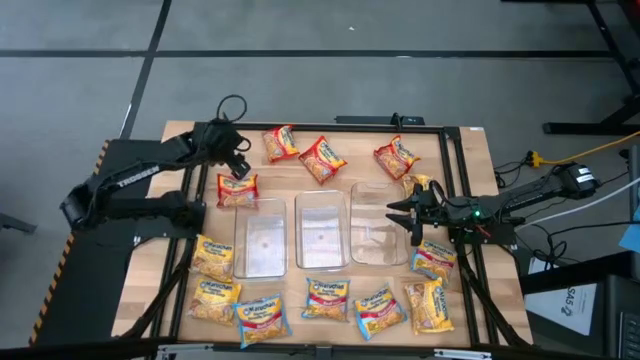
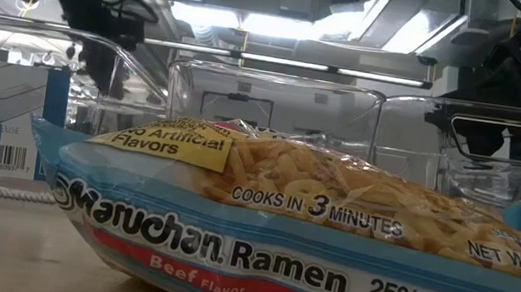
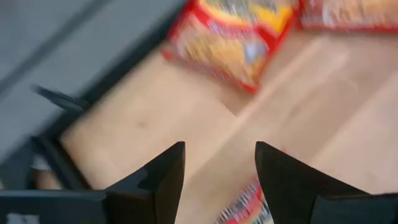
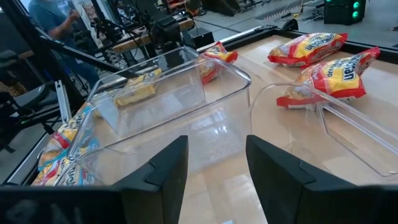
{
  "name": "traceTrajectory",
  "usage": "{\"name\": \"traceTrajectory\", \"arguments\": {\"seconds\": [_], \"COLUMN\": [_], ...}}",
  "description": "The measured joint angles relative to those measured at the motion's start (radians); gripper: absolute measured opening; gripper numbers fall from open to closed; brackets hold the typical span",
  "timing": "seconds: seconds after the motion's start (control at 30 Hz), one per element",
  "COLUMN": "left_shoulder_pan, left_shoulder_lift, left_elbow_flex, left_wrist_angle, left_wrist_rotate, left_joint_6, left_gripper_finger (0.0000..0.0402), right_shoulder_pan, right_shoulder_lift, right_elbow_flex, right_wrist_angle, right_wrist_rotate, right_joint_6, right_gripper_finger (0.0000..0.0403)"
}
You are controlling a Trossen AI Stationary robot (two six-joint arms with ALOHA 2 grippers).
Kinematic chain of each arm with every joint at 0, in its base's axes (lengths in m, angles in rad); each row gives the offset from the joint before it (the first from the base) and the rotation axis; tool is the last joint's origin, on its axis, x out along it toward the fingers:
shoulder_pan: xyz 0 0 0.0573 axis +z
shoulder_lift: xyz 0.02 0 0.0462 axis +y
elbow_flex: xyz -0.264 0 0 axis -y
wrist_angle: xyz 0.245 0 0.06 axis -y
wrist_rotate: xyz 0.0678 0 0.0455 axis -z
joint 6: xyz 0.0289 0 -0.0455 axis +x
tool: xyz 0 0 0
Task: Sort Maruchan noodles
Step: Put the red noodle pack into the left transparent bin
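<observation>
Left gripper [image 1: 238,166] sits in the high view at the far-left part of the table, right over a red packet [image 1: 237,189] that lies just outside the left bin [image 1: 260,238]. Right gripper [image 1: 412,212] hovers at the right bin [image 1: 377,236], near its wall. All three bins look bare; the rest of the noodles ring them, a far row of red ones and a near row of blue and yellow. Nothing is sorted yet, I judge.

Low view: a blue beef packet [image 2: 278,239] fills the foreground (it hides most of the table), so I cannot check heights here.

Left wrist view: fingers [image 3: 163,177] stand wide with bare wood between them; another red packet [image 3: 233,37] lies ahead, a scrap of red pack below. Risk: descending off-centre and pinching only a crinkly edge, which would slip.

Right wrist view: fingers [image 4: 166,168] apart, empty, bin wall close ahead. Risk: advancing would shove the light bin.
</observation>
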Motion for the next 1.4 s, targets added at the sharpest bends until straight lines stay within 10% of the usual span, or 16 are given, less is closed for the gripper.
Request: {"name": "traceTrajectory", "arguments": {"seconds": [1.03,1.4], "left_shoulder_pan": [0.27,0.27], "left_shoulder_lift": [0.389,0.419], "left_elbow_flex": [0.047,0.043], "left_wrist_angle": [-0.259,-0.412], "left_wrist_rotate": [0.327,0.21], "left_joint_6": [0.114,0.19], "left_gripper_finger": [0.0192,0.0192], "right_shoulder_pan": [0.0,0.0], "right_shoulder_lift": [0.0,0.0], "right_elbow_flex": [0.0,0.0], "right_wrist_angle": [0.0,0.0], "right_wrist_rotate": [-0.069,-0.071], "right_joint_6": [0.039,0.036], "right_gripper_finger": [0.0167,0.0167]}}
